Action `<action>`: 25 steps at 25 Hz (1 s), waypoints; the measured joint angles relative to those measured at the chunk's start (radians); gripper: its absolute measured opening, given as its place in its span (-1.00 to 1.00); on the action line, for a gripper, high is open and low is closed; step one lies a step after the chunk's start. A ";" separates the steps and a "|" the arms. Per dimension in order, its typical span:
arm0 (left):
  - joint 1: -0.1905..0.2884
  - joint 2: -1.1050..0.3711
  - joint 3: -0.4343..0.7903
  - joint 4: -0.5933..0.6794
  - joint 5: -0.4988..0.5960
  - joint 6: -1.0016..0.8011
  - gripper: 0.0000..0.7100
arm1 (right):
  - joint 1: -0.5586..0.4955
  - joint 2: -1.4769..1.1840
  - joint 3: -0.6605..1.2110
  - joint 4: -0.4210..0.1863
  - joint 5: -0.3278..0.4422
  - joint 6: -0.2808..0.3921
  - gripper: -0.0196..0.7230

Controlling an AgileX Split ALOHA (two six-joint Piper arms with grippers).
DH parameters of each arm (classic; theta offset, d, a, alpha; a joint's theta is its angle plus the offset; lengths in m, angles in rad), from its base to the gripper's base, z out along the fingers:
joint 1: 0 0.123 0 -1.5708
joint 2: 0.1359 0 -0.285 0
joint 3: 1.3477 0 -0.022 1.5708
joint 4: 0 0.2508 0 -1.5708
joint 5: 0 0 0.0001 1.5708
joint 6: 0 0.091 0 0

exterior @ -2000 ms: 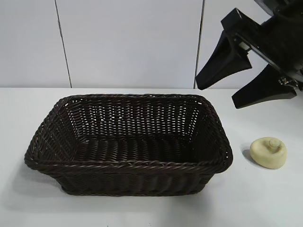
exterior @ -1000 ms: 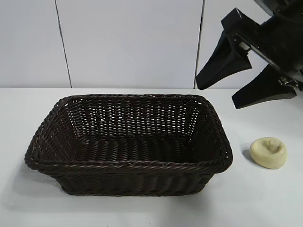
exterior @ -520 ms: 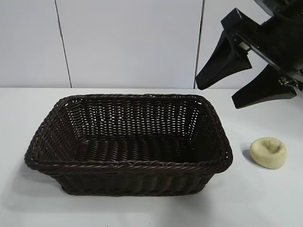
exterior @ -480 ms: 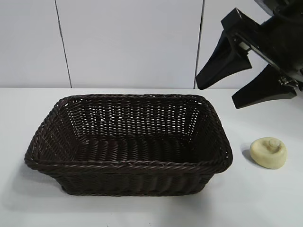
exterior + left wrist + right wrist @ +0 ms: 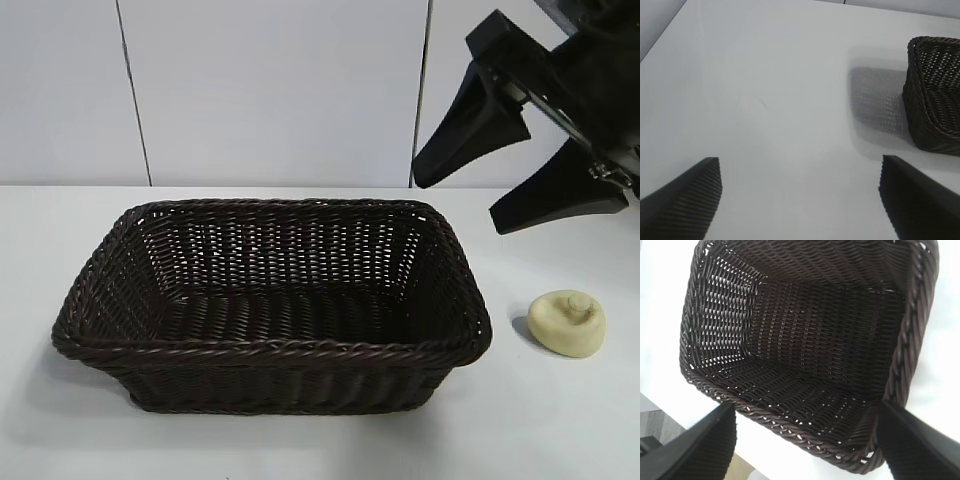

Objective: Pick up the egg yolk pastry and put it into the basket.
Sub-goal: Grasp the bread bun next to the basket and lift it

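One basket [image 5: 270, 305], dark woven wicker, centre of the white worktop [image 5: 560, 420]; nothing inside it. One egg yolk pastry [image 5: 567, 322], pale, knob up, on the worktop just beside the basket's right end, apart from it. Two tools: right tool [image 5: 510, 175] in the air above the pastry and basket corner, jaws wide, holding nothing; left tool [image 5: 800, 192] over bare worktop beside the basket's other end, jaws wide, holding nothing. White panelled wall [image 5: 270, 90] behind.

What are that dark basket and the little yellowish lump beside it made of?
The basket looks like woven wicker or a plastic imitation: dark brown strands, braided rim, light showing through the weave, a slight sheen. The egg yolk pastry looks like matte, pale cream dough with a small knob on top; whether it is real food or a model cannot be told.
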 joint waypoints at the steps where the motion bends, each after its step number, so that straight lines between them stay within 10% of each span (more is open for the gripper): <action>1: 0.000 0.000 0.000 0.000 0.000 0.000 0.76 | 0.000 0.000 -0.019 -0.033 0.006 0.035 0.56; 10: 0.000 0.000 0.000 0.002 0.000 0.000 0.76 | -0.051 0.000 -0.078 -0.386 0.094 0.256 0.56; 25: 0.000 0.000 0.000 0.002 0.000 0.000 0.76 | -0.292 0.093 -0.079 -0.349 0.087 0.161 0.56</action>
